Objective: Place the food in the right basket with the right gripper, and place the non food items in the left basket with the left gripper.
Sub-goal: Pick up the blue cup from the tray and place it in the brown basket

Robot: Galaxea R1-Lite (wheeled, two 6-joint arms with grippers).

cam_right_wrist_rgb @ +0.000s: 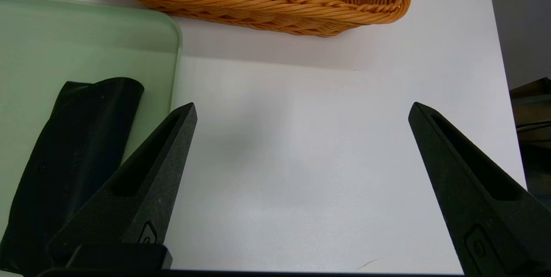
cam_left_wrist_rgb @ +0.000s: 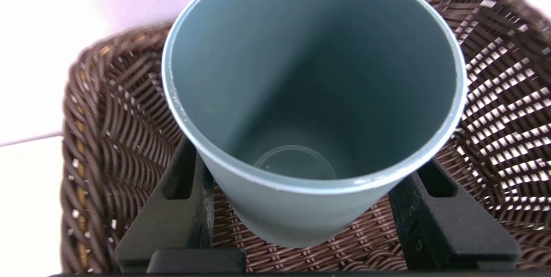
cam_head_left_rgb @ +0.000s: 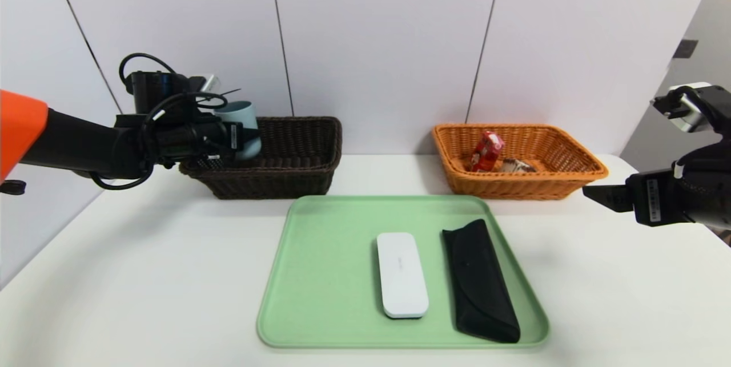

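Left tool (cam_left_wrist_rgb: 297, 225) pinches the teal cup (cam_left_wrist_rgb: 310, 96) over the dark brown basket (cam_left_wrist_rgb: 107, 139); right tool (cam_right_wrist_rgb: 301, 113) spread.

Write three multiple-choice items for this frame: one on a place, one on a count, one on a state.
1. Where is the teal cup?
A. on the green tray
B. held over the dark brown basket
C. inside the orange basket

2. How many items lie on the green tray?
A. two
B. three
C. none

3. What state is the right pincer in?
A. shut on the black pouch
B. shut and empty
C. open and empty

Key: 1 B, the left pincer grips the cup above the dark brown basket. 2 A, only the white case and black pouch lie there. 3 C, its fingers stand wide apart over the bare table.
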